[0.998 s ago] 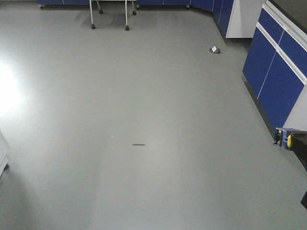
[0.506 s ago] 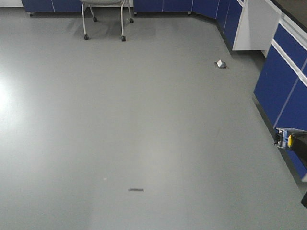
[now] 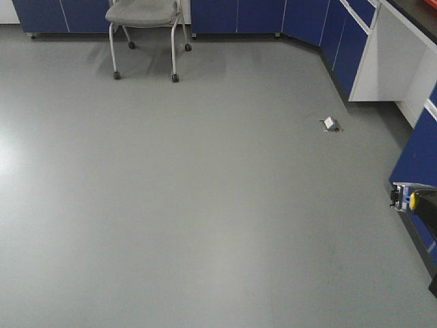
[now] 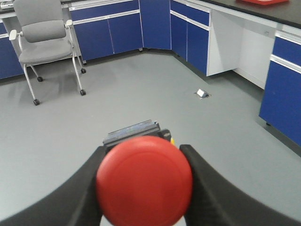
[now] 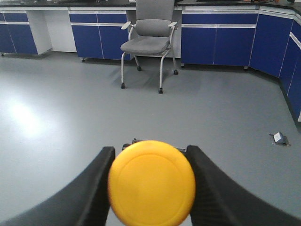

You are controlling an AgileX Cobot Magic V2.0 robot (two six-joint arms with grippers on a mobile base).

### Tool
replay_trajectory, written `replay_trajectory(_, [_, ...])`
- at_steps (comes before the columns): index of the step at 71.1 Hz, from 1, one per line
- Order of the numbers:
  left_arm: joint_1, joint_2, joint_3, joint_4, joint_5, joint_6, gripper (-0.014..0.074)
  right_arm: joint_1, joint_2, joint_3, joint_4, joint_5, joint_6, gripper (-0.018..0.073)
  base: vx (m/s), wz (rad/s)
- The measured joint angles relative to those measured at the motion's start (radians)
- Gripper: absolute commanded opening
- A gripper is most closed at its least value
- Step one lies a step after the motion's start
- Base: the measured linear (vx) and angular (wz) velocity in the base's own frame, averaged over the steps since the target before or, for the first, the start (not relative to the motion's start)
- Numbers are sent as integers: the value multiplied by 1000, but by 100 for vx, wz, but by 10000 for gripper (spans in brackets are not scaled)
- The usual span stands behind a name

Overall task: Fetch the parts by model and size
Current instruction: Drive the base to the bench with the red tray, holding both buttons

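A red-capped push-button part (image 4: pixel 144 179) fills the bottom of the left wrist view, its dark blocky base (image 4: pixel 134 131) pointing away. My left gripper (image 4: pixel 143 149) is shut on it, one black finger on each side of the cap. The right wrist view shows the yellow-capped part (image 5: pixel 151 181) the same way, with my right gripper (image 5: pixel 150 149) shut on it. At the right edge of the front view the yellow-capped part (image 3: pixel 408 199) hangs above the floor in the right gripper (image 3: pixel 418 201). The left gripper is out of the front view.
A grey wheeled chair (image 3: pixel 143 20) stands at the far left of the grey floor. A small floor socket box (image 3: pixel 330 124) sticks up at the right. Blue cabinets (image 3: pixel 418 154) and a white panel (image 3: pixel 392 55) line the right side and back wall.
The whole floor scene has slid down the front view: more of the chair has come into view, the socket box has moved lower, and the dark floor mark has left the bottom. Both parts stay held.
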State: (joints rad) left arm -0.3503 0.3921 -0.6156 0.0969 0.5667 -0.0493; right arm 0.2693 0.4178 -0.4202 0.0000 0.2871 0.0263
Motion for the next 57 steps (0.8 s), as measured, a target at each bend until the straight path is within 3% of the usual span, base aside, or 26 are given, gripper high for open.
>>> replay_trajectory(57, [0, 0, 0, 0, 0, 0, -6, 0, 0, 0, 0, 0, 0, -10, 69, -3])
